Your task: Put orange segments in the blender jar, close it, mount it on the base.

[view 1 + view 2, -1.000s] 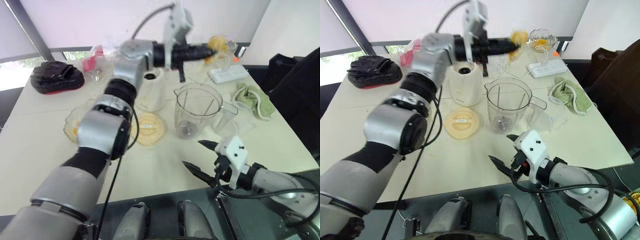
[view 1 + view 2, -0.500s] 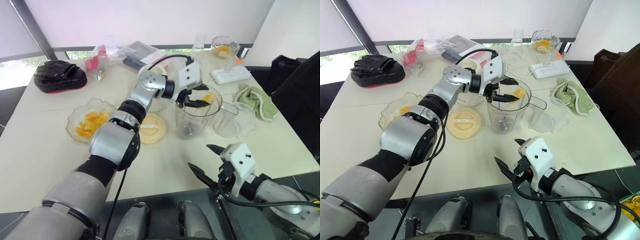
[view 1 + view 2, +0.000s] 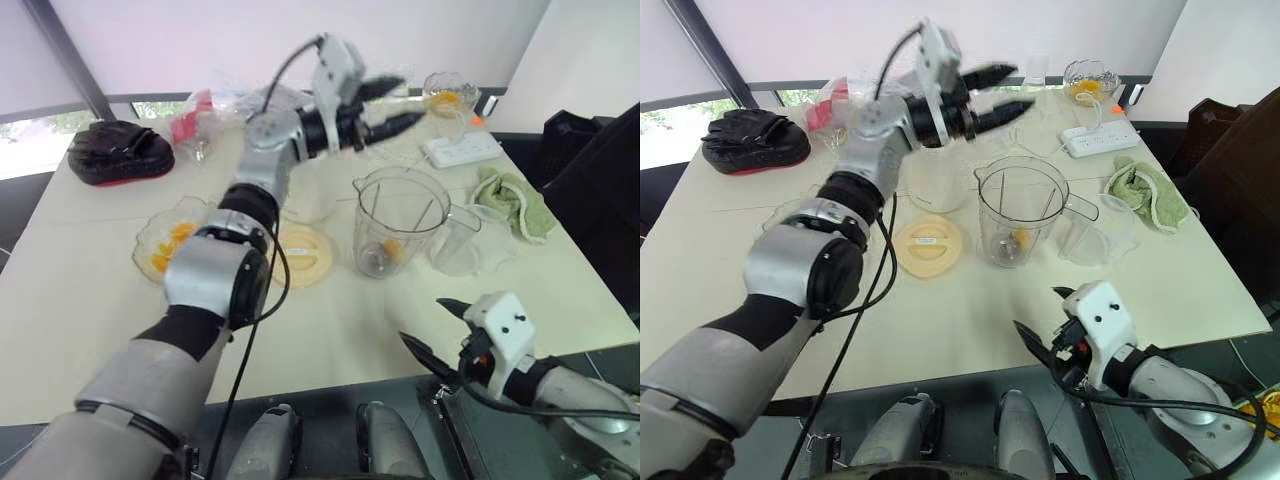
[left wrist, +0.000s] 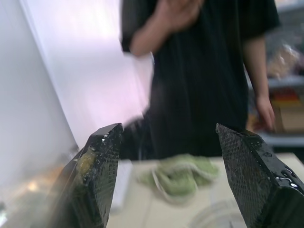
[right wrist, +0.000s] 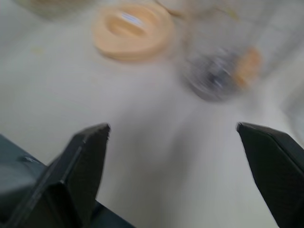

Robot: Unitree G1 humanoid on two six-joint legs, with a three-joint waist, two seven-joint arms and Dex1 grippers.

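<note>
Starting at the left of the pale table (image 3: 70, 300), a black pouch (image 3: 113, 152) lies near the far edge. In front of it sits a glass bowl (image 3: 162, 247) holding orange segments (image 3: 172, 236). Next comes the round yellow lid (image 3: 301, 256), flat on the table and just in front of the white blender base (image 3: 934, 181), which carries no jar.

The left gripper (image 3: 412, 98) hovers high above the far side of the table, beyond the base. Its two fingers are spread wide with nothing between them. In the left wrist view one finger (image 4: 95, 166) carries a yellowish smear.

The clear blender jar (image 3: 399, 222) stands upright and uncovered just right of the lid, apart from the base. One orange segment (image 3: 392, 248) lies at its bottom.

A clear measuring cup (image 3: 456, 240) stands just beside the jar on its right. The right gripper (image 3: 420, 320) hangs low at the near edge of the table, well in front of the jar, fingers parted and empty.

Further right lies a crumpled green cloth (image 3: 511, 197). Behind it are a white power strip (image 3: 458, 148) and a small glass dish (image 3: 445, 95) with something orange inside. A person in a dark shirt (image 4: 204, 71) stands beyond the table.
</note>
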